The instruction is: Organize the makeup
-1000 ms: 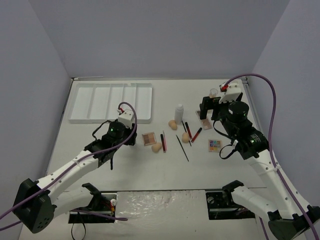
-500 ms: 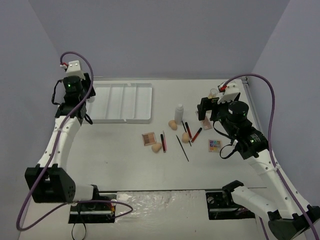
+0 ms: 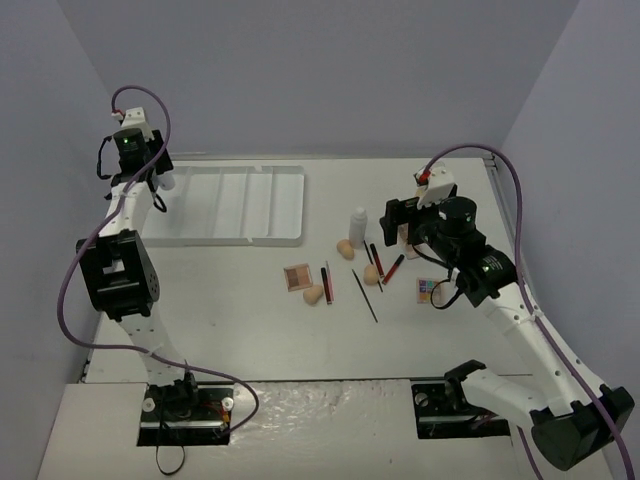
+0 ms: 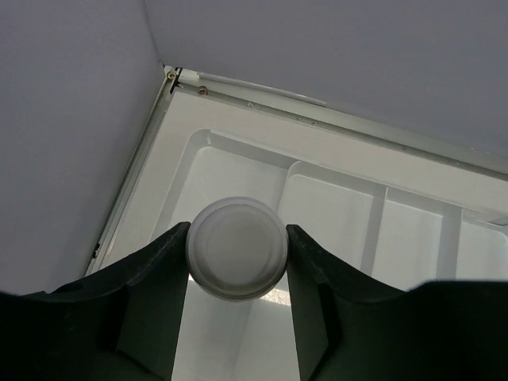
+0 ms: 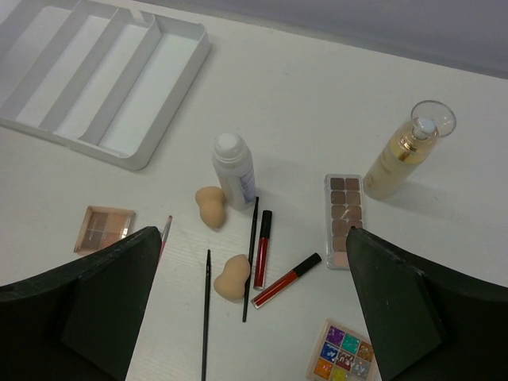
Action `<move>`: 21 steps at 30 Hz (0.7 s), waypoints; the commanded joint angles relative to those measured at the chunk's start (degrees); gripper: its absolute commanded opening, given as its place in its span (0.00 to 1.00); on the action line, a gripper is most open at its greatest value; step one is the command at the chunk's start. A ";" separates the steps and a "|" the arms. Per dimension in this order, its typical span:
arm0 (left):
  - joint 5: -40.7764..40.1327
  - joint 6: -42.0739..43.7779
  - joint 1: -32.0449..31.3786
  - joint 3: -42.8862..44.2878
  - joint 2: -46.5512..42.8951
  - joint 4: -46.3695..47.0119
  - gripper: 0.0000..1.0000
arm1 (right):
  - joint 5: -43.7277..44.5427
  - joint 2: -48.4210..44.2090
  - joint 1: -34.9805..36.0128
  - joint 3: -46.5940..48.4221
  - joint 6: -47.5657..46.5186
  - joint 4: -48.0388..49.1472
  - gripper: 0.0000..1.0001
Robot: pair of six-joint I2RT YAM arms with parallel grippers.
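My left gripper (image 4: 236, 238) is shut on a white bottle (image 4: 236, 248), seen end-on and hanging over the leftmost compartment of the white tray (image 4: 333, 202). In the top view this gripper (image 3: 158, 183) is at the tray's (image 3: 240, 205) far-left corner. My right gripper (image 5: 252, 238) hangs open and empty above the rest of the makeup. Below it are a standing white bottle (image 5: 233, 168), two peach sponges (image 5: 210, 205) (image 5: 231, 275), two red lip tubes (image 5: 263, 248) and black pencils (image 5: 251, 254). A third sponge (image 3: 314, 295) lies further left.
A long brown palette (image 5: 344, 219), a colourful palette (image 5: 343, 352) and a clear tan-filled bottle (image 5: 405, 151) lie on the right. A small peach palette (image 5: 104, 228) and a red pencil (image 5: 164, 232) lie on the left. Grey walls close in the table on three sides.
My left arm has swung from the table's middle up to the tray's far-left corner. My right gripper has shifted a little left over the makeup, still open.
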 commanded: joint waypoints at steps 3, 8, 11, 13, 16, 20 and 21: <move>3.09 1.94 1.66 13.66 6.53 7.64 0.00 | -0.97 2.89 0.27 0.88 -0.79 4.68 1.00; 3.63 2.38 2.17 19.03 11.23 6.94 0.00 | -0.78 4.30 0.27 1.12 -1.00 4.60 1.00; 4.11 1.54 3.01 20.69 14.08 6.48 0.00 | -1.15 4.58 0.27 0.95 -0.83 4.68 1.00; 4.21 1.45 3.17 20.86 15.21 6.76 0.00 | -1.13 4.78 0.18 0.73 -0.88 4.68 1.00; 4.60 1.37 3.17 20.04 16.30 8.62 0.00 | -1.35 5.21 0.18 0.53 -0.71 4.68 1.00; 5.40 0.86 3.26 19.61 17.71 9.27 0.01 | -1.94 6.16 0.24 0.56 -0.88 4.63 1.00; 5.52 0.82 3.26 19.24 17.83 9.43 0.02 | -2.19 6.36 0.20 0.60 -0.88 4.67 1.00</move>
